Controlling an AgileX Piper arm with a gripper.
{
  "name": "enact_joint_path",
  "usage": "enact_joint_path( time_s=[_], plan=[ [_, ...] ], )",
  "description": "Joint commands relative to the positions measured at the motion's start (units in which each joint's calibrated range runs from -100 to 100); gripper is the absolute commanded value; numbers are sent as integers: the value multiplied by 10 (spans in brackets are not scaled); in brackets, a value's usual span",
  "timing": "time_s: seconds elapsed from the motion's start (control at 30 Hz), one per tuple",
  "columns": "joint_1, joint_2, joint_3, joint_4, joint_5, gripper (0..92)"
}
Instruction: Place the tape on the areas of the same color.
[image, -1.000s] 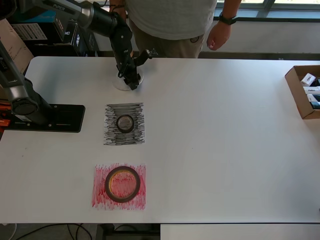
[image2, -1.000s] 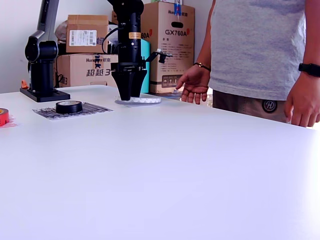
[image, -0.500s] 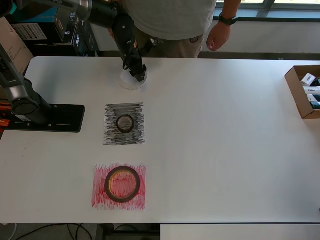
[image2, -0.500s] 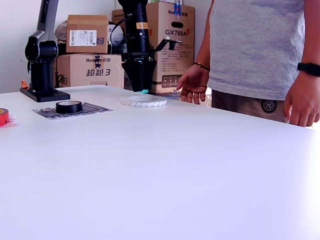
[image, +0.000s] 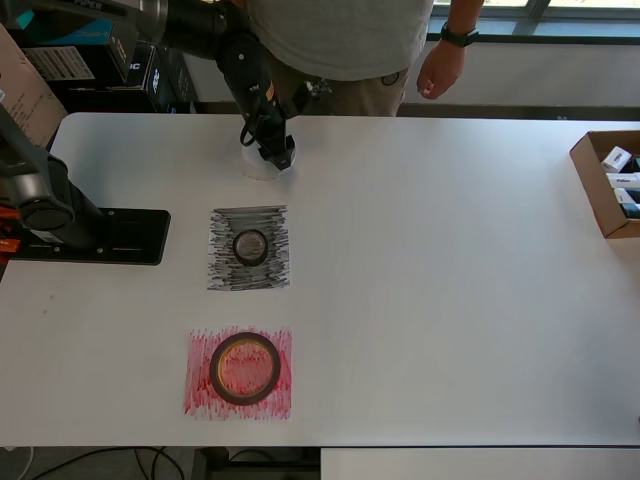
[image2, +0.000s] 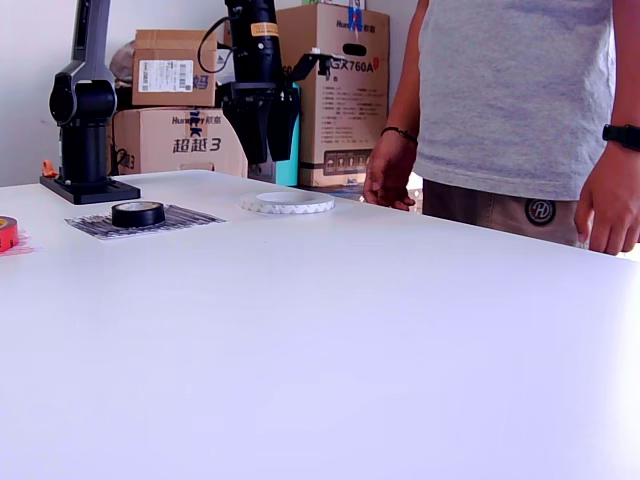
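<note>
Bare table (image: 450, 280) right of patches, overhead view; person (image2: 510, 110) crowds far edge.

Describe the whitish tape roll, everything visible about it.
The whitish tape roll is a wide, low, translucent white ring lying flat on the white table, near the far edge in front of the standing person. It sits on bare tabletop, not on either scribbled patch. In the overhead view it almost blends into the table and is partly hidden by the gripper, which hangs above it without touching; nothing but the table touches the roll.
</note>
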Motion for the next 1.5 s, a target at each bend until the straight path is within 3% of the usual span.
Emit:
enact_joint_path(
  time_s=[0.0, 0.23, 0.37, 0.6, 0.8, 1.03, 1.47],
  plan=[
    [-52, -171, -2, 1, -7, 630],
    [-157, -270, -2, 0, -9, 629],
    [-200, -323, 4, 1, -68, 629],
    [-268, -395, 8, 2, -107, 629],
    [-262, -472, 8, 2, -110, 629],
    [-191, -579, 14, 3, -135, 620],
    [-142, -782, 152, -6, -205, 263]
  ],
)
